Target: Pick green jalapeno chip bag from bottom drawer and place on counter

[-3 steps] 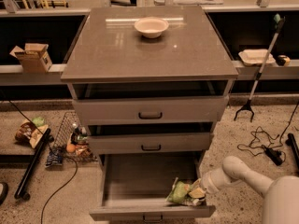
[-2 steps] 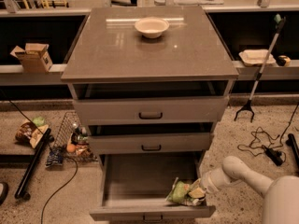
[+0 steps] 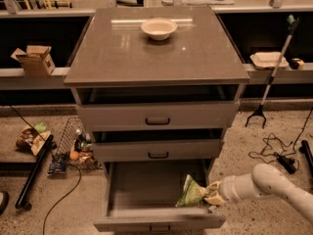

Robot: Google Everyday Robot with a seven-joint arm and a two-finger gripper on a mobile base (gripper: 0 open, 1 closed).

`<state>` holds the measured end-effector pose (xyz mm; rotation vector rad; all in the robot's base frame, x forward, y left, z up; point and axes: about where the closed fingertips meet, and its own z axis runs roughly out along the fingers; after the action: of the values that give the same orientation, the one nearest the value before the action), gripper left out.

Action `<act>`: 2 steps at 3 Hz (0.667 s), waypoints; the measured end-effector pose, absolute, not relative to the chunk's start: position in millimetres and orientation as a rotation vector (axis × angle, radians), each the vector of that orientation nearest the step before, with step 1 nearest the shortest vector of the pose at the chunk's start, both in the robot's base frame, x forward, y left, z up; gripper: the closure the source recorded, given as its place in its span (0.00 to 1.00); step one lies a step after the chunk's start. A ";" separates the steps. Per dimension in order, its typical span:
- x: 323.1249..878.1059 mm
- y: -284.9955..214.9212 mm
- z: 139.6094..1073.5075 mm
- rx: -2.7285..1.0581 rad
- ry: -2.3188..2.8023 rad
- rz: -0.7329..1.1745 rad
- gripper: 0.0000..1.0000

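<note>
The bottom drawer [image 3: 142, 190] is pulled wide open under the cabinet, its grey floor bare. The green jalapeno chip bag [image 3: 191, 193] stands at the drawer's right front corner, crinkled and shiny. My gripper [image 3: 211, 196] reaches in from the right on a white arm and is shut on the bag's right edge. The bag looks tilted up, just above the drawer's floor. The counter [image 3: 122, 48] is the glossy grey-brown slab on top of the cabinet, with a white bowl [image 3: 159, 28] near its far edge.
Two closed taller-fronted drawers [image 3: 157, 117] sit above the open one. A wire basket with packets [image 3: 73, 148] lies on the floor at left, with a cardboard box [image 3: 33, 58] on the left ledge. A grabber tool [image 3: 274, 72] leans at right; cables [image 3: 279, 153] lie on the floor.
The bag has tilted up and lifted in the gripper at the drawer's right front corner. The arm has moved up.
</note>
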<state>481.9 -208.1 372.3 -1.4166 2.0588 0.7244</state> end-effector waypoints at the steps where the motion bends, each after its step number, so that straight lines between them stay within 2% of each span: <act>1: 446.5 -201.6 451.3 -1.462 1.902 0.649 1.00; 2: 418.8 -201.5 515.0 -1.482 1.785 0.594 1.00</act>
<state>418.8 -201.5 515.0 -1.4818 1.7852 0.5945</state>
